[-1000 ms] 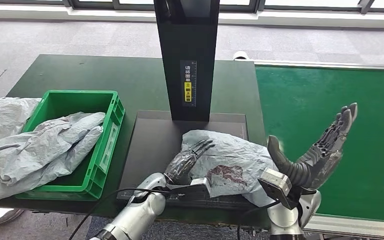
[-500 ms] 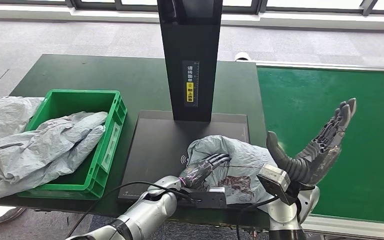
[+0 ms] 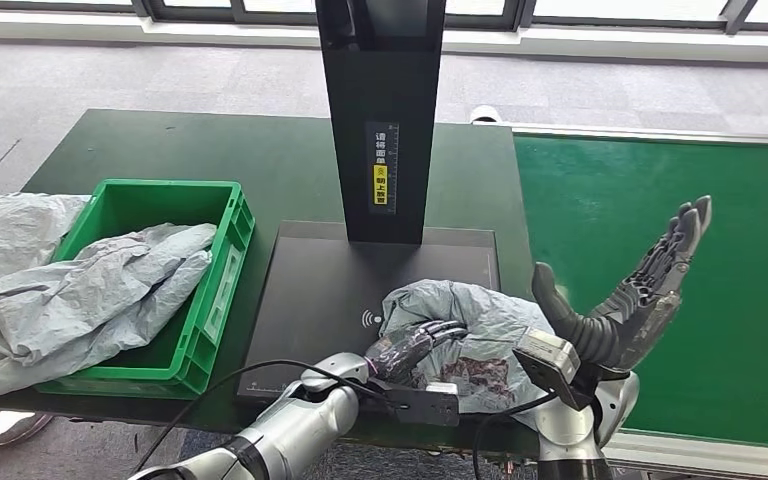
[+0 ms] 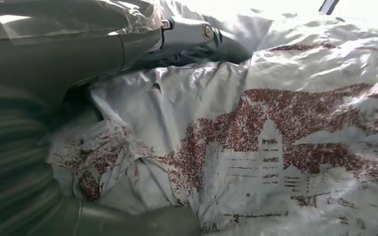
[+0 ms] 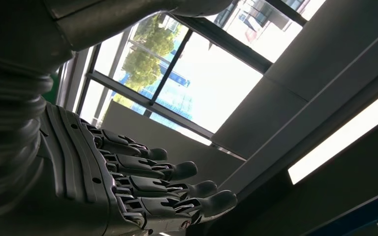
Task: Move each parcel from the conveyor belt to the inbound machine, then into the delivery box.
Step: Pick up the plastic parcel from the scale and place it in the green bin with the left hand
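Observation:
A crumpled grey parcel [image 3: 480, 315] with a dark red print lies on the near right part of the inbound machine's black plate [image 3: 320, 275]. My left hand [image 3: 412, 346] grips its left side, fingers curled into the bunched plastic. In the left wrist view the parcel [image 4: 285, 128] is pressed close against my left hand [image 4: 54, 54]. My right hand [image 3: 638, 292] stands raised and open beside the parcel, at the edge of the green conveyor belt [image 3: 660, 190], palm toward the parcel and holding nothing. The right wrist view has that right hand [image 5: 128, 182] with fingers spread against the ceiling.
The green delivery box [image 3: 218, 285] stands left of the plate with a grey parcel [image 3: 110, 285] draped in it; more grey bags [image 3: 5, 235] lie at its left. The machine's black column [image 3: 380, 110] rises behind the plate.
My left hand has closed on the parcel, which has bunched up and slid toward the plate's near right corner. My right hand has barely moved.

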{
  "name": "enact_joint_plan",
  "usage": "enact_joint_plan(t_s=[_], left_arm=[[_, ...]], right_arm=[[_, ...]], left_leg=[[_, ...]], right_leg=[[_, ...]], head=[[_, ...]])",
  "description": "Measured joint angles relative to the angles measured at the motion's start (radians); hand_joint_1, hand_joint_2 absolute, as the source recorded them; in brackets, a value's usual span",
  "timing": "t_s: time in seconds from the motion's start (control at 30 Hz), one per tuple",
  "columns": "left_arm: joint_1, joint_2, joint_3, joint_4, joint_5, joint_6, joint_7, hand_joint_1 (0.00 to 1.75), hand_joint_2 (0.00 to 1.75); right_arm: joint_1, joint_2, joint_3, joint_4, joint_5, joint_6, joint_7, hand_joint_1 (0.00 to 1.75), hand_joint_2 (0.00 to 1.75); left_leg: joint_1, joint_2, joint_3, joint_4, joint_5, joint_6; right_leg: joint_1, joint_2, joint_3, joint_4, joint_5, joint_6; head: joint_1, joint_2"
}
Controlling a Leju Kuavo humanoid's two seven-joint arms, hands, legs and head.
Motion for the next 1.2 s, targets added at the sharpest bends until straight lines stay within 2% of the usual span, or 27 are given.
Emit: enact_joint_plan(t_s=[0.27,0.33,0.53,0.63,0.77,0.87,0.93,1.0,1.2], left_arm=[[-0.015,0.000,-0.023,0.000,-0.057,0.037,0.059,1.75,1.75],[-0.014,0.000,-0.027,0.001,-0.080,0.099,0.083,1.75,1.75],[0.004,0.001,-0.027,0.002,-0.146,0.367,0.162,1.75,1.75],[0.011,0.004,-0.016,0.001,-0.185,0.427,0.194,1.75,1.75],[0.012,0.006,-0.012,0.000,-0.278,0.472,0.298,1.75,1.75],[0.019,0.012,0.004,-0.008,-0.345,0.547,0.362,1.75,1.75],[0.041,0.020,0.030,-0.054,-0.418,0.597,0.404,1.75,1.75],[0.084,0.028,0.080,-0.159,-0.499,0.618,0.420,1.75,1.75],[0.198,0.042,0.265,-0.582,-0.538,0.626,0.357,1.75,1.75]], right_arm=[[0.000,0.000,0.000,0.000,0.007,0.000,0.000,0.00,1.75],[0.001,0.001,0.000,0.000,0.012,0.000,0.000,0.00,1.75],[0.012,0.001,-0.001,-0.012,0.021,0.000,0.000,0.00,1.75],[0.017,0.001,-0.001,-0.016,0.024,0.000,0.000,0.00,1.75],[0.019,0.001,-0.001,-0.017,0.026,0.000,0.000,0.00,1.75],[0.024,0.001,-0.001,-0.020,0.030,0.000,0.000,0.00,1.75],[0.029,0.001,-0.001,-0.026,0.035,0.000,0.000,0.00,1.75],[0.034,0.001,-0.001,-0.032,0.038,0.000,0.000,0.00,1.75],[0.040,0.000,-0.008,-0.040,0.040,0.000,0.000,0.00,1.75]], left_leg=[[0.000,0.001,0.004,0.000,-0.001,0.001],[0.000,0.001,0.004,0.000,-0.001,0.000],[0.000,0.005,0.004,0.000,-0.001,0.000],[0.000,0.005,0.004,0.000,0.000,-0.001],[0.000,0.005,0.003,0.000,0.000,-0.001],[0.000,0.005,0.002,0.000,0.000,-0.001],[0.000,0.005,0.001,0.000,0.000,-0.001],[0.000,0.005,0.000,0.000,0.000,-0.001],[0.000,0.008,-0.004,0.000,0.000,-0.002]], right_leg=[[0.000,0.000,0.003,0.000,0.000,0.000],[0.000,0.001,0.003,0.000,0.000,0.000],[0.001,0.005,0.001,0.000,0.000,0.000],[0.001,0.005,0.000,0.000,0.001,-0.001],[0.001,0.005,-0.001,0.000,0.001,-0.001],[0.001,0.006,-0.002,0.000,0.001,-0.001],[0.001,0.006,-0.004,0.000,0.001,-0.001],[0.001,0.007,-0.005,0.000,0.001,-0.001],[0.001,0.010,-0.010,0.001,0.001,-0.001]], head=[[0.000,0.000],[0.000,0.000],[0.000,0.000],[0.000,0.000],[0.000,0.000],[0.000,0.000],[0.000,0.000],[0.000,0.000],[0.000,0.000]])
